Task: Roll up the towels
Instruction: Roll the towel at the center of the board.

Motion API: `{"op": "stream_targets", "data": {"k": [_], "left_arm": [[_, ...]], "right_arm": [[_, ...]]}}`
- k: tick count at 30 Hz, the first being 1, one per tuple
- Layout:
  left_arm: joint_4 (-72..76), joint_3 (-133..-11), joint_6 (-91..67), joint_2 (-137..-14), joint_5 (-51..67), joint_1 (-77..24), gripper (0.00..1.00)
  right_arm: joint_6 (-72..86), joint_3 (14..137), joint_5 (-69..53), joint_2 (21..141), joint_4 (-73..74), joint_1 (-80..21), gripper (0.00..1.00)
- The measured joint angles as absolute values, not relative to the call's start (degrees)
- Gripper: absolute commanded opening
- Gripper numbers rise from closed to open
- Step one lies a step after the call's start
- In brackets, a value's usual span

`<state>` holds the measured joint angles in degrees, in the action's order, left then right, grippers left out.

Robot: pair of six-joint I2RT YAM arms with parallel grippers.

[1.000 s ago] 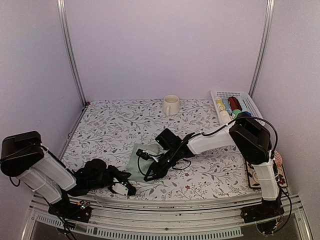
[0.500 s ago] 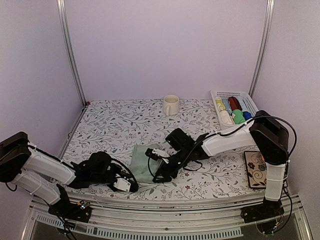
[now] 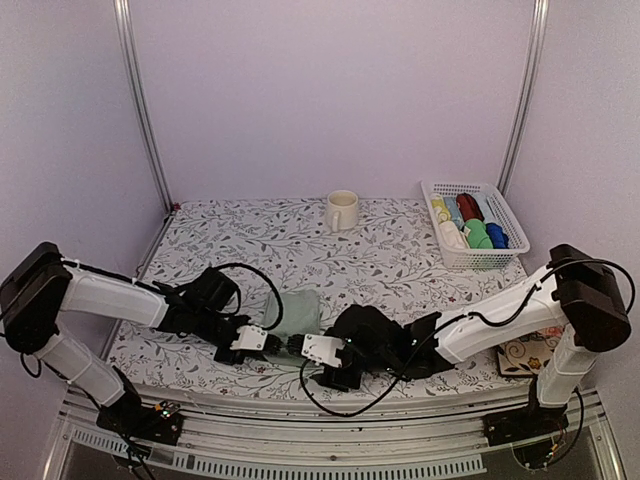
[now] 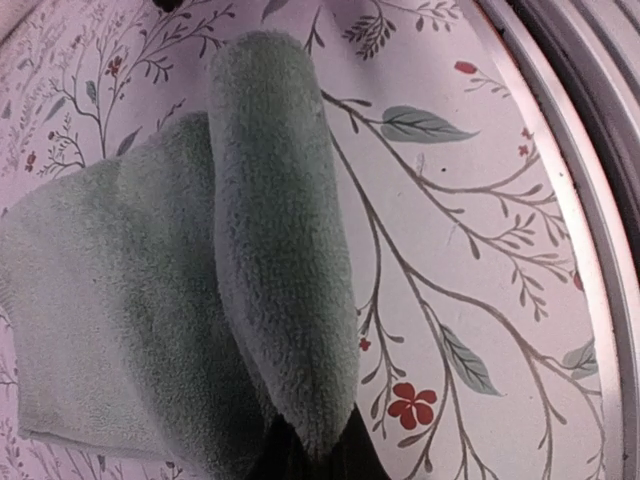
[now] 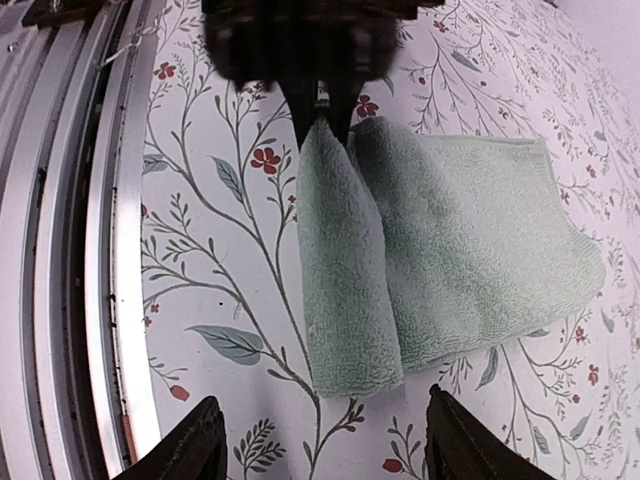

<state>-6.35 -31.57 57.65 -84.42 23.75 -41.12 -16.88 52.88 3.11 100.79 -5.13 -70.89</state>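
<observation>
A floral-patterned table (image 3: 400, 260) seen from above, with a robot arm reaching in from each near corner.

From the left, the left arm stretches low across the table. Its left gripper (image 5: 322, 112) is closed, pinching one end of a fold (image 4: 280, 250) in the green towel (image 3: 297, 310). The towel lies near the front edge of the table, between the two grippers. Most of it rests flat, but its near edge is lifted and turned over into a soft, loose fold.

Just right of the towel, the right gripper (image 5: 327, 400) faces the left one. Its fingers are spread wide and hold nothing, and the free end of the fold lies just ahead of them.

Farther back stands a cream mug (image 3: 341, 210). At the far right is a white basket (image 3: 455, 186) holding rolled cloths in several colours. No cream towel can be made out on the table.

The roll looks barely started, with a single turn held at one end only. To do this step well, the right gripper should probably close on the free end, level with the left pinch. Both ends could then turn together, away from the front edge and over the flat part. Uneven turning would likely make a cone, and a slack grip would let the turn fall open. Pulling toward the front rail might drag the towel off the table.
</observation>
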Motion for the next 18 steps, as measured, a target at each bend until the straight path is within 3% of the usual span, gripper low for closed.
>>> {"op": "stream_targets", "data": {"k": [7, 14, 18], "left_arm": [[-13.2, -36.2, 55.4, -88.1, 29.8, -38.2, 0.00], [-20.2, -41.6, 55.1, -93.9, 36.8, -34.4, 0.00], [-23.0, -43.6, 55.8, -96.2, 39.9, -32.8, 0.00]], "right_arm": [[-28.1, 52.4, 18.4, 105.9, -15.3, -77.7, 0.68], [-35.5, 54.6, 26.3, 112.6, -20.5, -78.3, 0.66], [-37.8, 56.4, 28.7, 115.1, -22.1, -78.3, 0.50]]}}
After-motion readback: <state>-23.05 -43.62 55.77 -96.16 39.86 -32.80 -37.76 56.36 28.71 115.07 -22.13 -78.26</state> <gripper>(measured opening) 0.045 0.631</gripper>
